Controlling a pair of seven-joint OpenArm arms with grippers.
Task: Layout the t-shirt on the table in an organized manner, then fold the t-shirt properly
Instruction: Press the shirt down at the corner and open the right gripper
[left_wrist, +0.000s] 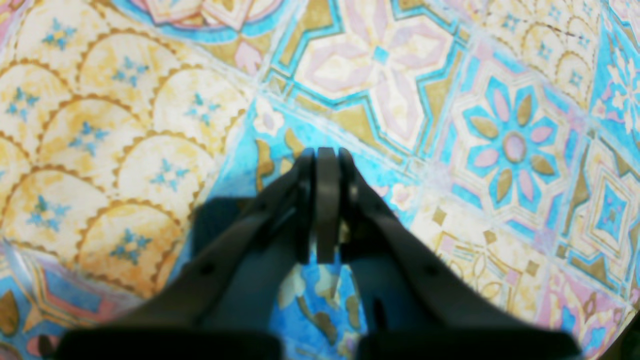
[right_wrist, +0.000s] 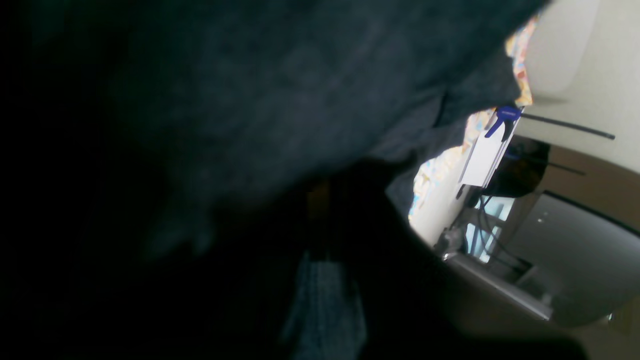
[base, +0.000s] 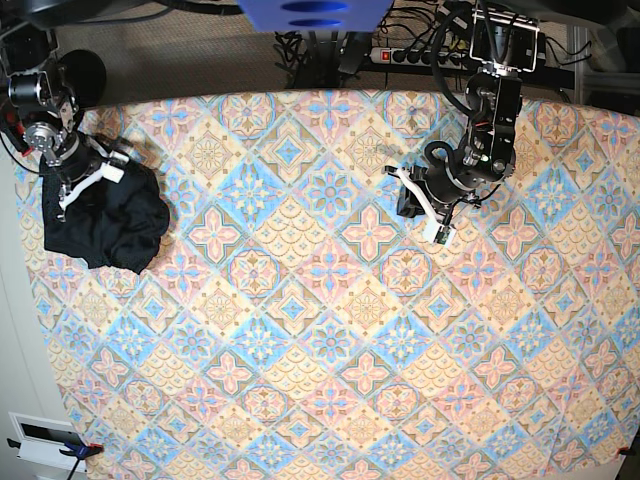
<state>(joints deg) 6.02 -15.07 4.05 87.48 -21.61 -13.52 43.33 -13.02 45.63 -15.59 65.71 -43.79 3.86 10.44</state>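
Left wrist view: the dark left pincer (left_wrist: 327, 160) is seen with its fingers pressed together, nothing between them, poised above the surface (left_wrist: 450, 100), a wide top covered in cloth of pastel blue, pink and cream floral tiles. No garment is visible here.

Right wrist view: the frame is almost filled by the t-shirt (right_wrist: 280, 85), a plain black garment of thin, soft fabric. The right pincer is lost in shadow beneath it; it is taken as closed, with cloth apparently gathered at it, though the grip itself cannot be made out. A strip of the patterned cloth edge shows at the right.

Base view: the t-shirt (base: 105, 222) is found bunched in a heap at the far left edge of the surface (base: 330, 340), with the right pincer (base: 78, 172) at its upper side. The left pincer (base: 425, 205) hangs well apart, over the upper right area.

Judgement: the laying-out step is barely begun. The heap is best drawn toward the centre, and the idle arm brought across so an opposite hem or shoulder can be taken and the fabric spread flat under light tension.
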